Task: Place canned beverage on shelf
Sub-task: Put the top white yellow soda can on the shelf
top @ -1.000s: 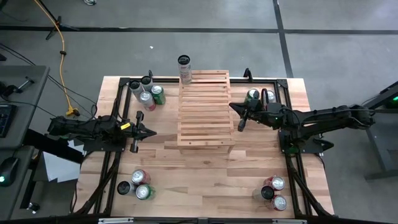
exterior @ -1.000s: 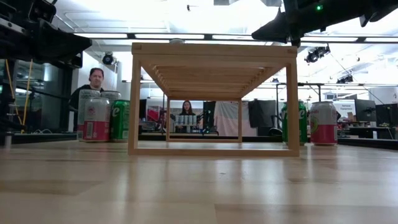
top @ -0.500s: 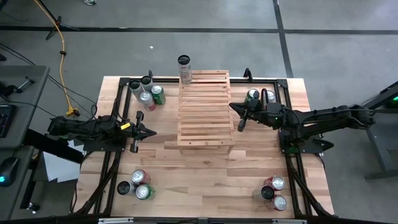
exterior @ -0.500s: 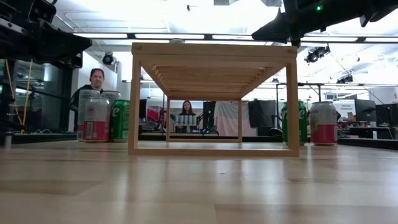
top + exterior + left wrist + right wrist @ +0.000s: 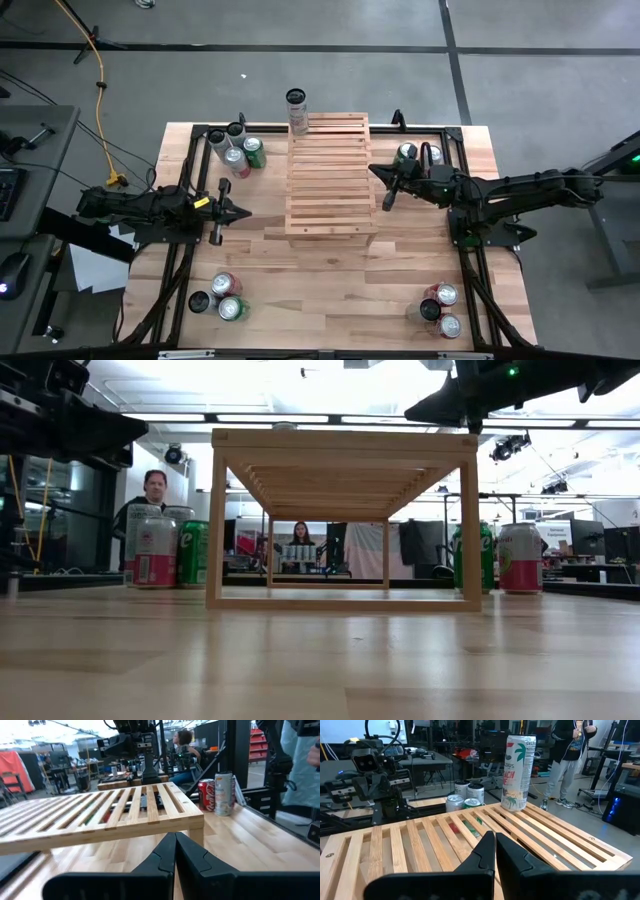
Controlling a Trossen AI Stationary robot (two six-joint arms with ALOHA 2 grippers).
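We see shelf (image 5: 329,178) at desk (image 5: 330,290) centre, tall can (image 5: 297,110) standing at its 12 o'clock edge. Left gripper (image 5: 243,212) at shelf's 9 o'clock, fingers pressed together, empty. Right gripper (image 5: 376,170) at 3 o'clock, likewise closed, empty.

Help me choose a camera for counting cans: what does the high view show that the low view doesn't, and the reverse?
Only the high view shows the tall can on the shelf's far corner, the two near-corner can groups, and the shut left gripper and shut right gripper beside the shelf. Only the low view shows the open space under the shelf and people in the room behind. Both show the shelf and the far can groups either side of it.
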